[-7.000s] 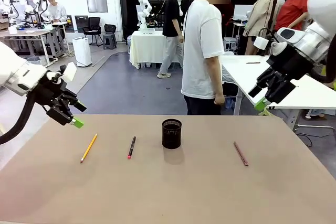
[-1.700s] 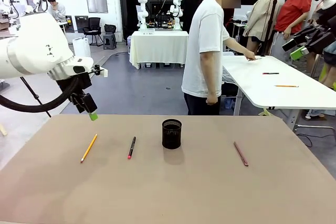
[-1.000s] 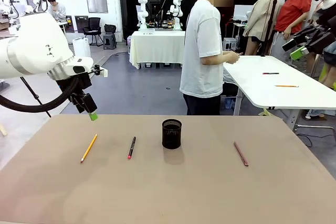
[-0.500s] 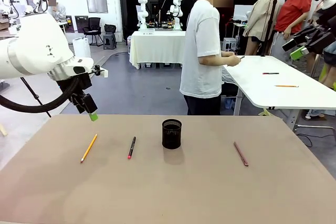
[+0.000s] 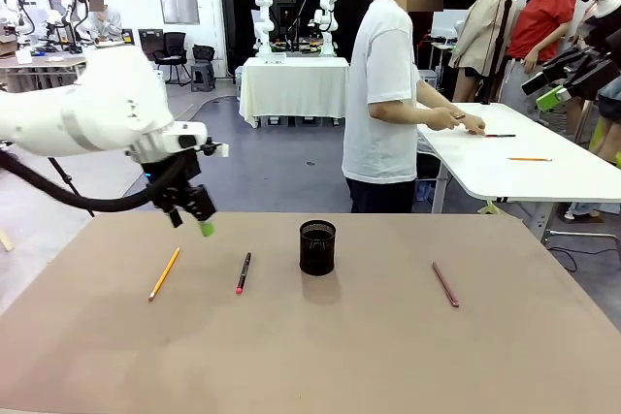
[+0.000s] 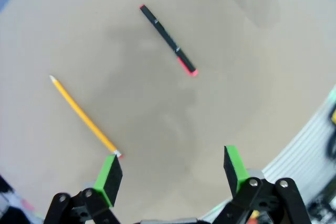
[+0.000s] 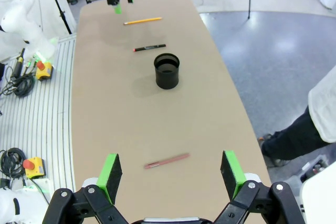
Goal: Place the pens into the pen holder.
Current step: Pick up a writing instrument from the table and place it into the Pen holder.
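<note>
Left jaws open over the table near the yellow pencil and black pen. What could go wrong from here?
1. The yellow pencil and black pen lie flat on the table. The open jaws of the left gripper might roll one away or scrape the surface instead of pinching.
2. The pen holder is small and stands free, so a tilted pen could catch its rim or tip it.

Our white left arm (image 5: 87, 118) reaches in from the left with its elbow bent and its wrist turned down. Its black two-finger left gripper with green pads (image 5: 191, 223) points downward, jaws spread wide and holding nothing. Our black, green-padded right gripper (image 5: 545, 92) is held high at the far right, tilted down and leftward, its jaws also wide apart and empty.
</note>
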